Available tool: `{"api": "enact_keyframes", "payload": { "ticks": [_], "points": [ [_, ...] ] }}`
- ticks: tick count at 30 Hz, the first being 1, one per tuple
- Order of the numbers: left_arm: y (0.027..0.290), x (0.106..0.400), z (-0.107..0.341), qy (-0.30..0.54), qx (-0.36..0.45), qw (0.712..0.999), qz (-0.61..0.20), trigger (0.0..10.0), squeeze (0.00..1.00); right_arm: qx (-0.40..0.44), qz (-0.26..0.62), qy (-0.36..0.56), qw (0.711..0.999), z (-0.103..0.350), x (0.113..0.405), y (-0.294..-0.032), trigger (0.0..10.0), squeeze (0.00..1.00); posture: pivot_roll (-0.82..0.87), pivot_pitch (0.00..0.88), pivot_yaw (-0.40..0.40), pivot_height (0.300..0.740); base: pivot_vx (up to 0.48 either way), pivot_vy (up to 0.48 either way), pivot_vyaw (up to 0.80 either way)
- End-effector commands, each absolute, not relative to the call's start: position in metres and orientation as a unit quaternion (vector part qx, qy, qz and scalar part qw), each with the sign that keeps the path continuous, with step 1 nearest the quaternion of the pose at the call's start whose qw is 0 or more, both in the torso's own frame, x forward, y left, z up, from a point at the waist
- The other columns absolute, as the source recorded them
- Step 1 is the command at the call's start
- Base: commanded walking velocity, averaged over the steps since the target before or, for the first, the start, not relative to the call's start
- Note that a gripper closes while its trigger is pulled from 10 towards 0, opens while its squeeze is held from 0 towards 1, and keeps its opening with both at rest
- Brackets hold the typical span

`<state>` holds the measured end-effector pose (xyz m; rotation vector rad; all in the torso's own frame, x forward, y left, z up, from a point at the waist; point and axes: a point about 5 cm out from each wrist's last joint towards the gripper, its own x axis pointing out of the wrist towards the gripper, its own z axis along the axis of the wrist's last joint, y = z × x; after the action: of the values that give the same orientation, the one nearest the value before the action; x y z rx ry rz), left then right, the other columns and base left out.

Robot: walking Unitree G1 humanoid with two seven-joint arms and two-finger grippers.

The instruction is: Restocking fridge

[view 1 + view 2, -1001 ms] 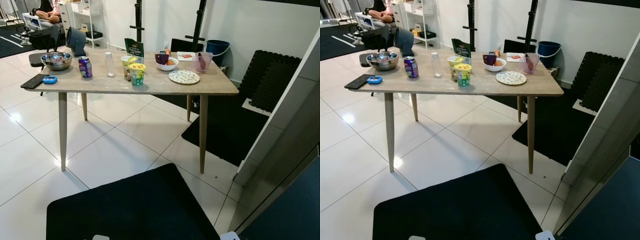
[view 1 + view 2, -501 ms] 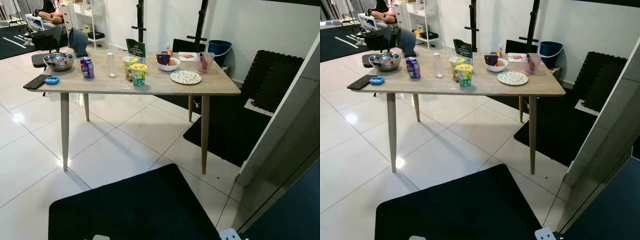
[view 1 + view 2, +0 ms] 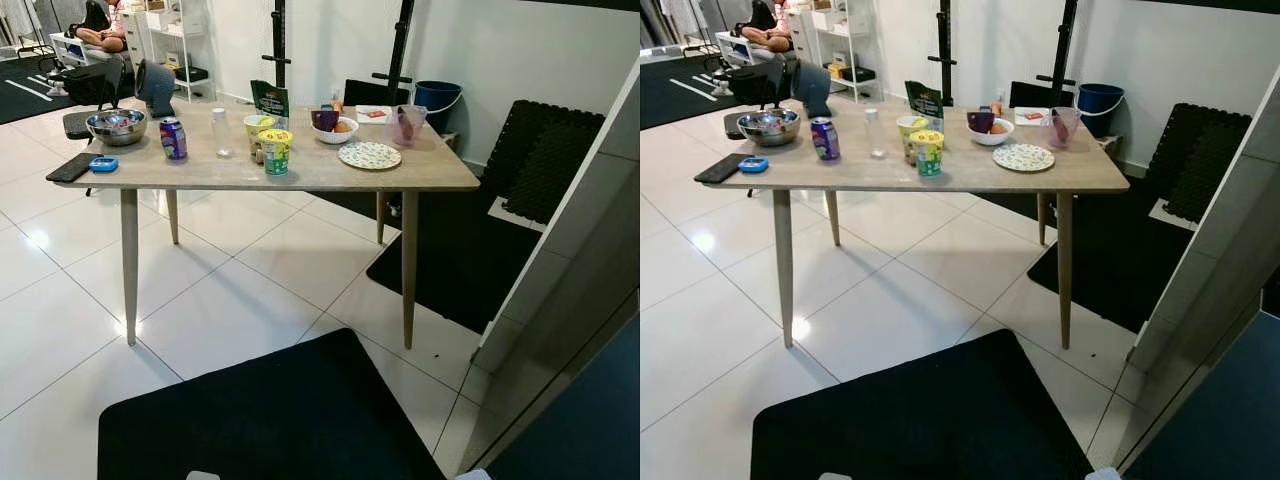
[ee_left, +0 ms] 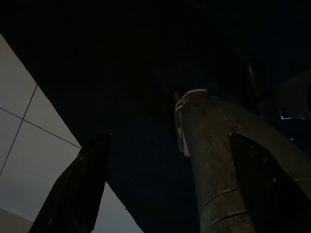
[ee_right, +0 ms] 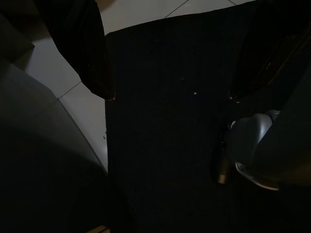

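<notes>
Both arms hang idle, my left gripper [image 4: 165, 179] and right gripper [image 5: 167, 92] spread open above the black mat [image 3: 270, 410], the table [image 3: 300, 172] with its purple can [image 3: 173, 138] well ahead.

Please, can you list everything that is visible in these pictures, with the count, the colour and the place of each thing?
table: 1, light wood, on the white tile floor
metal bowl: 1, silver, table's far left
phone: 1, black, left edge
soda can: 1, purple, beside the metal bowl
bottle: 1, clear, right of the soda can
noodle cups: 2, green-yellow, table middle
white bowl: 1, holding food, back of the table
plate: 1, patterned, right part
bucket: 1, blue, behind the table
mat: 1, black, floor in front
left gripper: open, hanging idle
right gripper: open, over the mat
</notes>
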<state>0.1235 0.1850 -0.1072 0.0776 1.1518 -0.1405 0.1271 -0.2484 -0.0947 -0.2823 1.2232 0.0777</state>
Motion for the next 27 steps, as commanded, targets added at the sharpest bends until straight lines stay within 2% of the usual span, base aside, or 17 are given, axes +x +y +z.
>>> {"api": "enact_keyframes", "payload": {
  "ticks": [1,11,27],
  "points": [
    [0.199,0.109,-0.11,0.566,0.046,0.821,-0.059,10.0,0.0,-0.135,0.044,0.575,0.806,-0.098,0.124,-0.241,10.0,0.0,0.03,0.0,-0.017,0.74,0.0,0.0,0.0],
    [0.199,0.107,-0.11,0.568,0.048,0.82,-0.056,10.0,0.0,-0.134,0.055,0.577,0.804,-0.102,0.123,-0.225,10.0,0.0,0.04,0.0,-0.014,0.74,0.0,0.0,0.0],
    [0.193,0.104,-0.112,0.571,0.043,0.818,-0.058,10.0,0.0,-0.138,0.057,0.583,0.798,-0.103,0.121,-0.226,10.0,0.0,0.01,0.0,-0.014,0.74,0.0,0.0,0.0]
  ]
}}
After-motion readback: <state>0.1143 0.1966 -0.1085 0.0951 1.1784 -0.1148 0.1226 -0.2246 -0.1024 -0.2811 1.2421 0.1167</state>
